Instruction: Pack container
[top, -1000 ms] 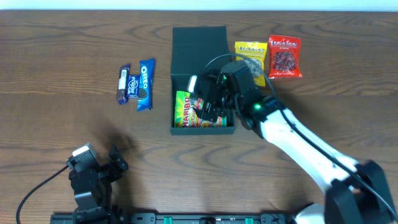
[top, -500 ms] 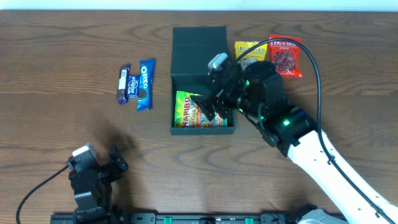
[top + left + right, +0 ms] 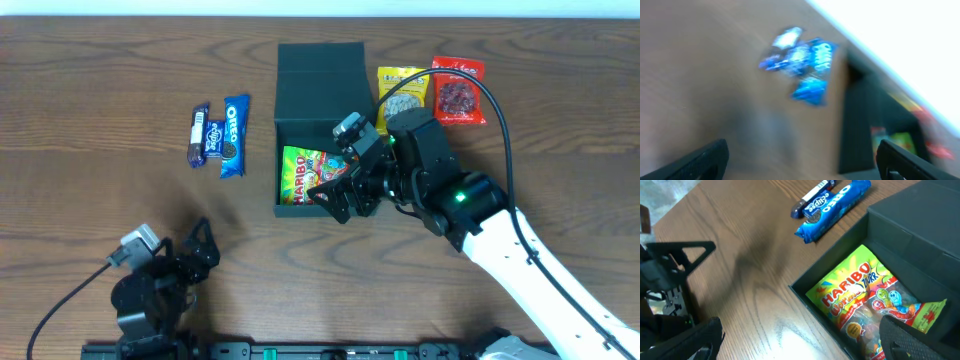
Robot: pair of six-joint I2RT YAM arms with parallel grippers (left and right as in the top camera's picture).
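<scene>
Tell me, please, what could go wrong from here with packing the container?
The right gripper hangs, jaws open, over the front wall of the container and could knock it askew. The Haribo bag fills most of the floor, so the Oreo pack may not lie flat beside it.

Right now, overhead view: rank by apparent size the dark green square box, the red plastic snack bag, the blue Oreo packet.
1. Dark green square box.
2. Red plastic snack bag.
3. Blue Oreo packet, longer but narrower than the bag.
</scene>
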